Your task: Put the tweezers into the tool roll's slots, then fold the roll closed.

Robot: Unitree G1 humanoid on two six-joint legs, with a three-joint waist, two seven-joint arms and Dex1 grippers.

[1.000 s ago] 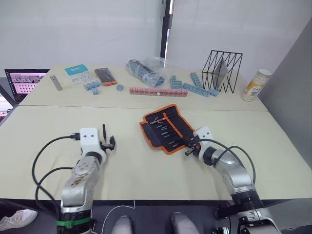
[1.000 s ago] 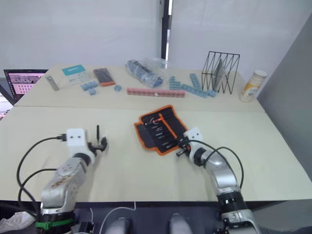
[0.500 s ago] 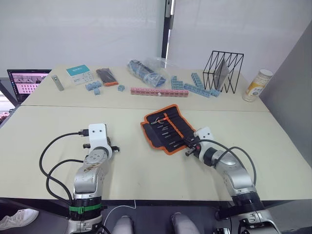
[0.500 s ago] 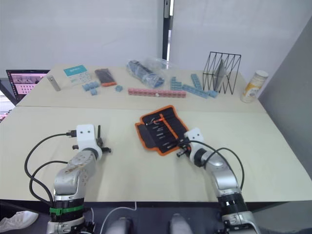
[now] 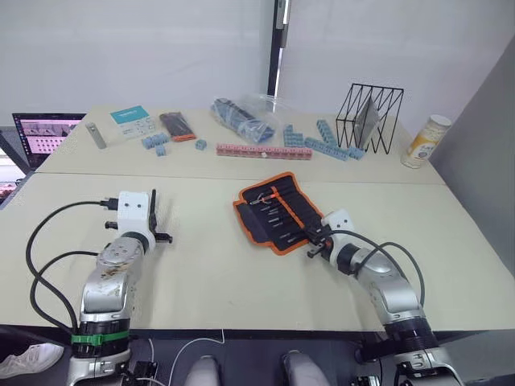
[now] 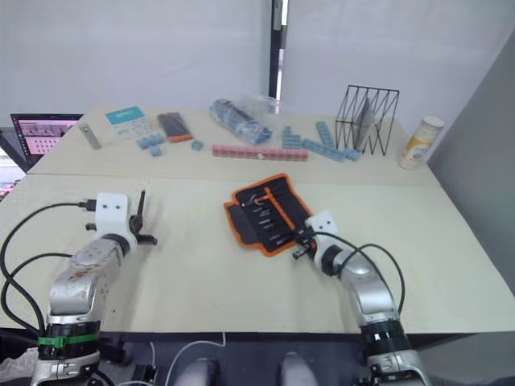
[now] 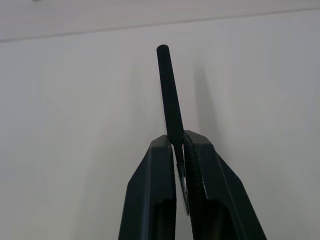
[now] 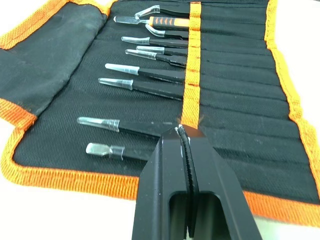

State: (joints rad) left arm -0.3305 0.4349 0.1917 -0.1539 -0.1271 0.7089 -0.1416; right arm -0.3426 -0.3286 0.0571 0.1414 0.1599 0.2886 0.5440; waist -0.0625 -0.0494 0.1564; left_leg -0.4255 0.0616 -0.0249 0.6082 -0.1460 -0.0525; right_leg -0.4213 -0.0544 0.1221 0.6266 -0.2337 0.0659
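Left gripper (image 7: pixel 178 150): near left above the bare counter (image 5: pixel 217 265), well apart from the roll; jaws pinching one black tweezer (image 7: pixel 169 95), which sticks up past the fingertips.
Right gripper (image 8: pixel 182 131): near right, at the near right edge of the tool roll (image 5: pixel 278 211); jaws pressed together with nothing clearly between them, tips over the orange strap (image 8: pixel 191 65), contact not clear.
Tool roll: lying open and flat at the centre of the counter, orange edging all round, the strap running across the slots (image 8: pixel 235 95).
Tweezers in the roll (image 8: pixel 135 87): several black ones with clear tip caps lie side by side, bodies tucked under the strap into the slots, tips pointing toward the left flap; an orange-handled tool (image 8: pixel 167 21) sits at the far end.
Far counter: blue blocks (image 5: pixel 326 143), a pink strip (image 5: pixel 261 151), a black wire rack (image 5: pixel 370 117), a yellow can (image 5: pixel 425 141), a grey metal bar (image 5: pixel 95 134).
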